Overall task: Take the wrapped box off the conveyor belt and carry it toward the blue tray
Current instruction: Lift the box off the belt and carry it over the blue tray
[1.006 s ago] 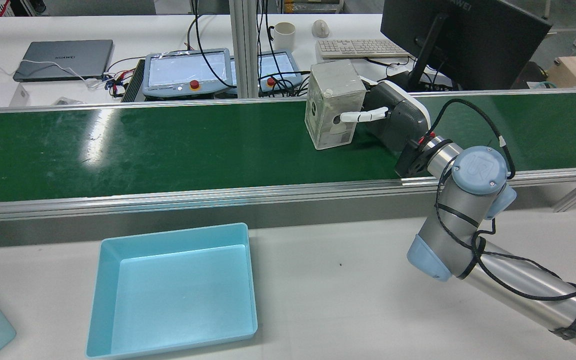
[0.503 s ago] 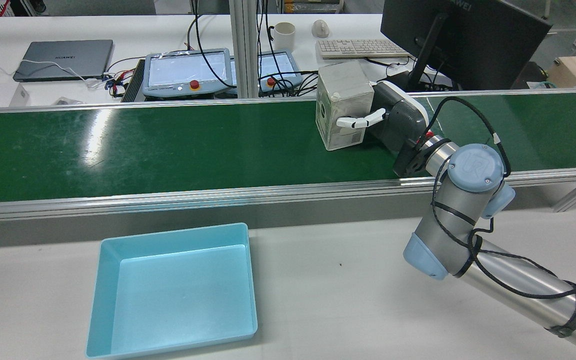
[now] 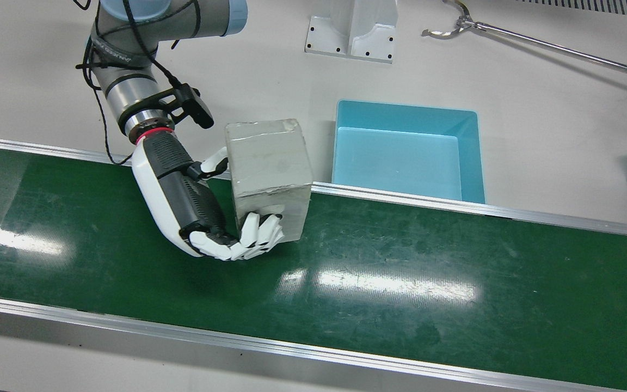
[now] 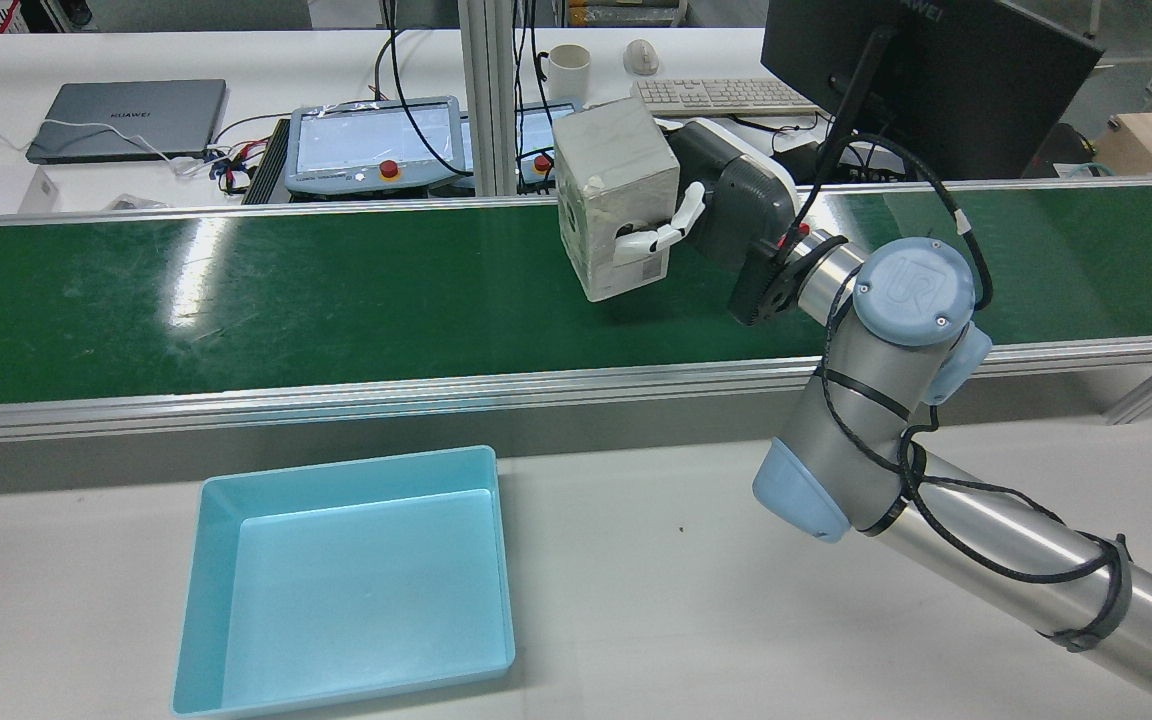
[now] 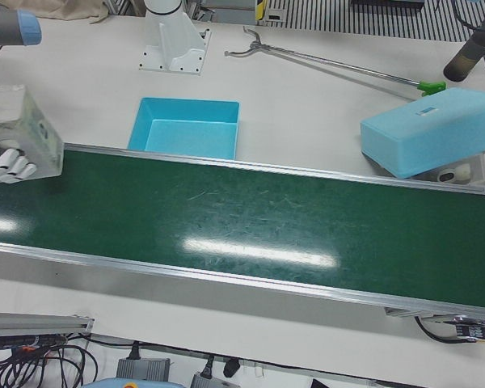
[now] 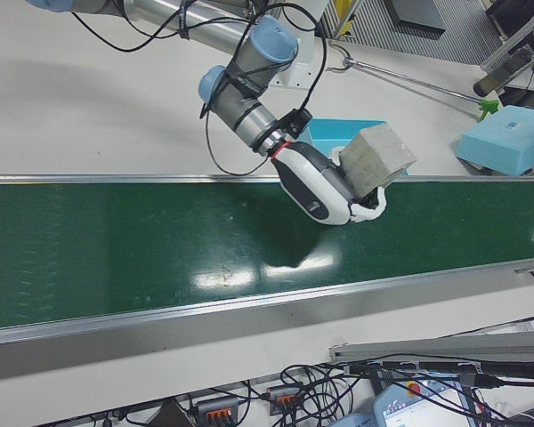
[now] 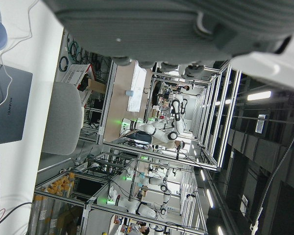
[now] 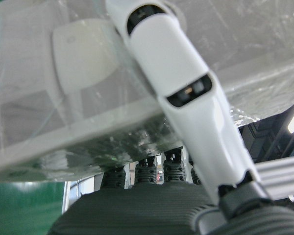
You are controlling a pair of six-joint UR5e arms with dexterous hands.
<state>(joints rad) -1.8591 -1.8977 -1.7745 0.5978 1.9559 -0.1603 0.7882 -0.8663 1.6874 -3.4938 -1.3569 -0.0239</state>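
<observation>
wrapped box above conveyor belt, blue tray beside belt

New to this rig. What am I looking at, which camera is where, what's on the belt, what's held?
It is a two-arm robot station; only the right arm works here. Its many-fingered right hand grips the wrapped box, tilted over the green conveyor belt. The front view looks almost straight down; the rear view looks from behind the arms; two more cameras sit on the operators' side, and one rides each hand. The belt itself is bare. The blue tray sits empty on the white table. The left hand's camera shows its dark underside and the lab beyond.
</observation>
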